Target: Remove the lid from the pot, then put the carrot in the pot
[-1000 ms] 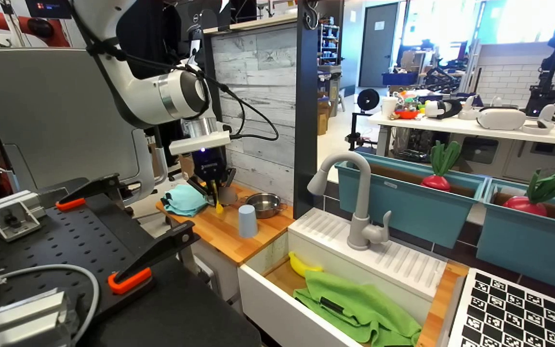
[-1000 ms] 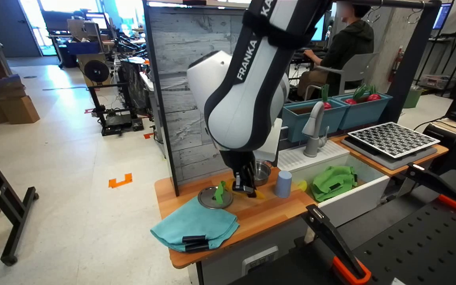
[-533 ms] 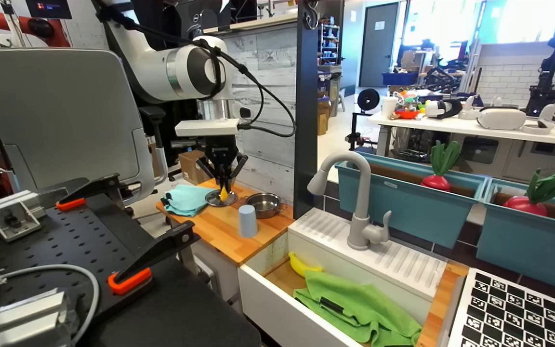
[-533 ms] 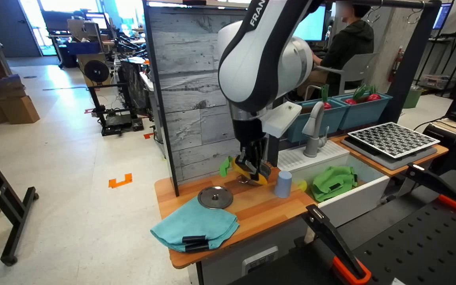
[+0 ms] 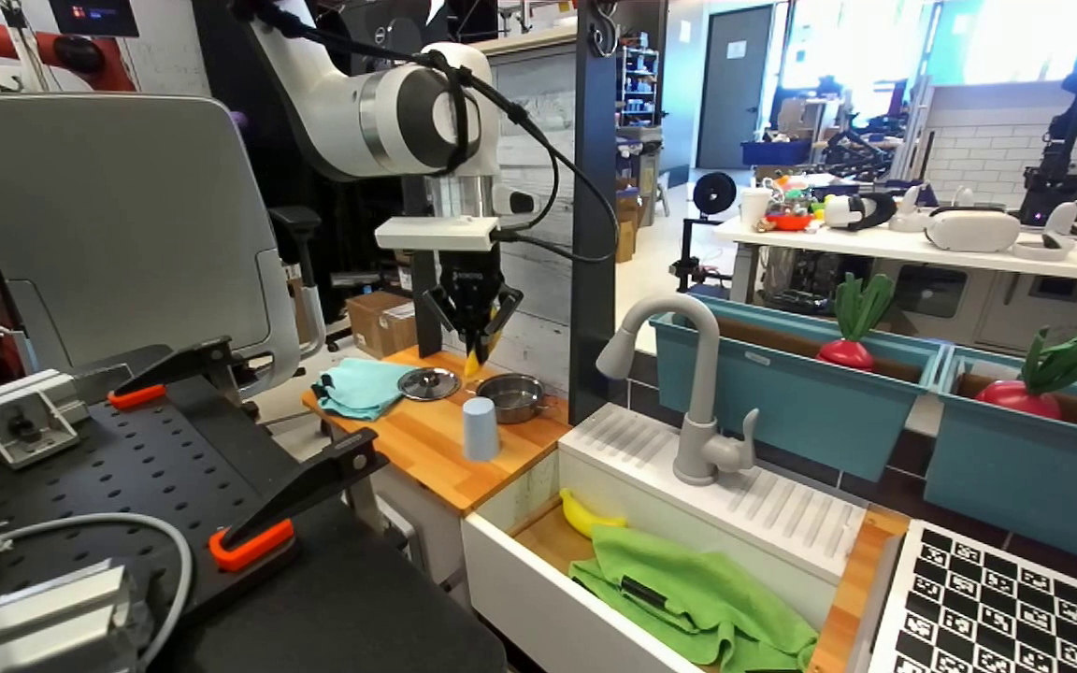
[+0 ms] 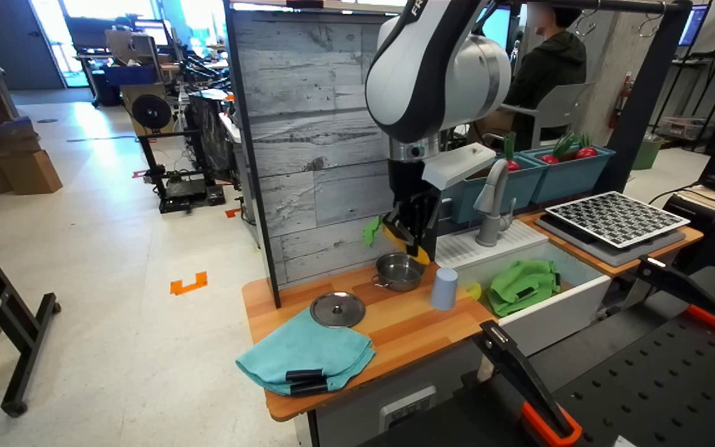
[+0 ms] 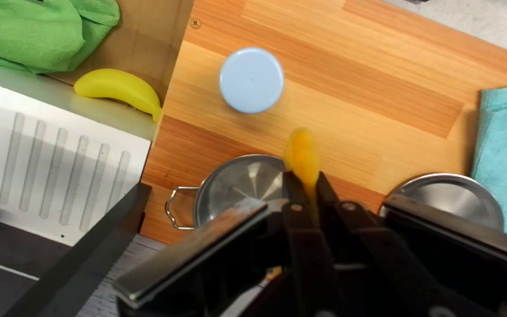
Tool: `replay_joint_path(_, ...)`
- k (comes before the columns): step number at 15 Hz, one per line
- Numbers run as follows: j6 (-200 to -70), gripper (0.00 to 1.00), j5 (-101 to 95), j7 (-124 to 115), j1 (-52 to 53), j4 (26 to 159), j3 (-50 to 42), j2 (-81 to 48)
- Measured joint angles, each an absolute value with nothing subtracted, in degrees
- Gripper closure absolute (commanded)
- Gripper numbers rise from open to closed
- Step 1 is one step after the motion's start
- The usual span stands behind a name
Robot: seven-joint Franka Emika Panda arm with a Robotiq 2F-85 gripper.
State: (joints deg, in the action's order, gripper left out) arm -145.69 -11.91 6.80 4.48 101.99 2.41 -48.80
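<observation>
Lab room, pale floor (image 6: pixel 115 248) well beyond the jaws. One arm (image 6: pixel 426 74) hangs from above, its gripper (image 7: pixel 306 182) with jaws clenched. One grey plank panel (image 6: pixel 308 124) stands behind the jaws in an exterior view and bounds travel there. One wooden counter (image 6: pixel 407 320), light and dark strips, spreads below the jaws. Its edge against one white sink (image 5: pixel 538 598) runs left of them in the wrist view; the widest run of wood for moving lies ahead and right. Two teal planters (image 5: pixel 791 388) stand well apart from the jaws. One green cloth (image 5: pixel 688 589) lies in the sink, one teal cloth (image 6: pixel 308 354) right of the jaws in the wrist view. One pot (image 6: pixel 398 282), uncovered, sits upright below the jaws, just left in that view. One lid (image 6: pixel 337 309) lies knob up to their right, overlapping the teal cloth's edge. One grey-blue cup (image 7: pixel 251 80), upside down, stands ahead of the jaws; one yellow banana (image 7: pixel 119 88) lies ahead-left, in the sink. One carrot (image 7: pixel 303 154) is grasped between the jaws, raised, tilted, yellow end near the pot's rim; whether over the opening, cannot tell.
</observation>
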Motion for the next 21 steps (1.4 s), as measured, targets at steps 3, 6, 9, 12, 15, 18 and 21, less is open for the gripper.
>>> replay_joint_path(3,-145.14,0.98,-11.89,4.34,4.49,100.2,1.53,-50.25)
replay_joint_path(6,-144.71,0.98,-11.85,1.66,4.54,97.39,0.87,-52.72)
replay_joint_path(9,-142.72,0.98,-11.82,-0.84,4.73,94.18,0.39,-55.58)
replay_joint_path(12,-140.44,0.98,-11.81,-2.91,4.92,91.81,0.36,-57.84)
replay_joint_path(15,-138.55,0.66,-11.81,-4.57,5.16,89.76,0.35,-59.65)
replay_joint_path(18,-136.45,0.52,-11.81,-5.83,5.33,88.2,0.35,-60.72)
replay_joint_path(21,-134.85,0.31,-11.81,-6.6,5.46,87.36,0.35,-61.1)
